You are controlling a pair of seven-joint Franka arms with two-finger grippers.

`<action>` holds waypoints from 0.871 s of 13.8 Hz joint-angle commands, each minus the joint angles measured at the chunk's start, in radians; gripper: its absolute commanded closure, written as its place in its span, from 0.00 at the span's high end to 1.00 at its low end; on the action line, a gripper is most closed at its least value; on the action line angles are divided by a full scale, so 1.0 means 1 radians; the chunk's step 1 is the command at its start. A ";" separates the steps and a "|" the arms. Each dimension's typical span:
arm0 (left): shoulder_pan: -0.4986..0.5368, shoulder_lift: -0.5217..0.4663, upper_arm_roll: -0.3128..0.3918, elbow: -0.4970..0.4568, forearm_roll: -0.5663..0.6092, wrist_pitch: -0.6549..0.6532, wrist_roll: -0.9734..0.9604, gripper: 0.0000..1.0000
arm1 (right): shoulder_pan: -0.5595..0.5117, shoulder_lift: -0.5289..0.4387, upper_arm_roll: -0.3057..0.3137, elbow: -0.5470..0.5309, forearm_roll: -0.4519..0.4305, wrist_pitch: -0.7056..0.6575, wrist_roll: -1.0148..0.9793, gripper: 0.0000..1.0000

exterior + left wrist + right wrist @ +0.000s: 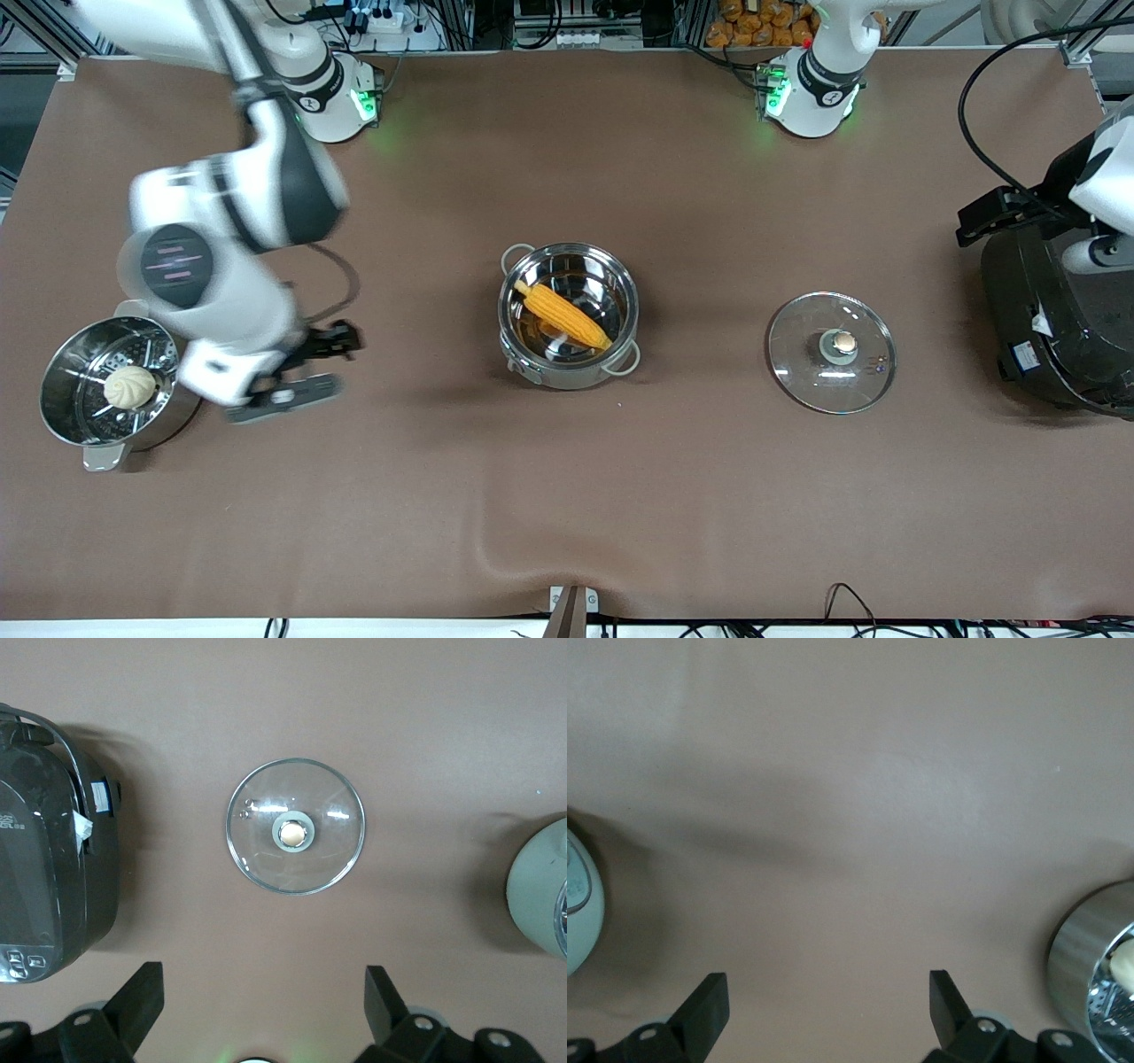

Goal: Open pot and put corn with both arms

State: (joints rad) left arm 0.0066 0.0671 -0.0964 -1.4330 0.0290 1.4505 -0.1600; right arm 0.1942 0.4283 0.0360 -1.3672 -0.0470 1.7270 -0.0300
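A wide brown matte table covering (567, 496) fills the scene, with a soft ripple near its front edge. Along the upper edge, grey aluminium frame rails (27, 35), a white power strip (576, 37) and tangled black cables (983, 106) sit. Even overhead light casts soft shadows.

Both grippers' fingers (142, 1001) apparently spread.
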 commanded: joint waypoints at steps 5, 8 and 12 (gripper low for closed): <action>0.000 -0.072 0.010 -0.020 -0.032 -0.024 0.010 1.00 | -0.191 -0.350 0.021 -0.249 0.059 -0.047 -0.022 1.00; 0.001 -0.050 0.010 -0.017 -0.032 -0.012 0.023 1.00 | -0.239 -0.411 -0.030 -0.240 0.059 -0.150 -0.011 1.00; 0.004 -0.036 0.010 -0.014 -0.029 -0.012 0.004 1.00 | -0.239 -0.441 -0.107 -0.210 0.056 -0.202 0.014 1.00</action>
State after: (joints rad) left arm 0.0069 0.0342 -0.0913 -1.4465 0.0178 1.4325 -0.1599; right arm -0.0395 0.0152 -0.0624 -1.5680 -0.0111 1.5479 -0.0480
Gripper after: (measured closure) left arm 0.000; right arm 0.000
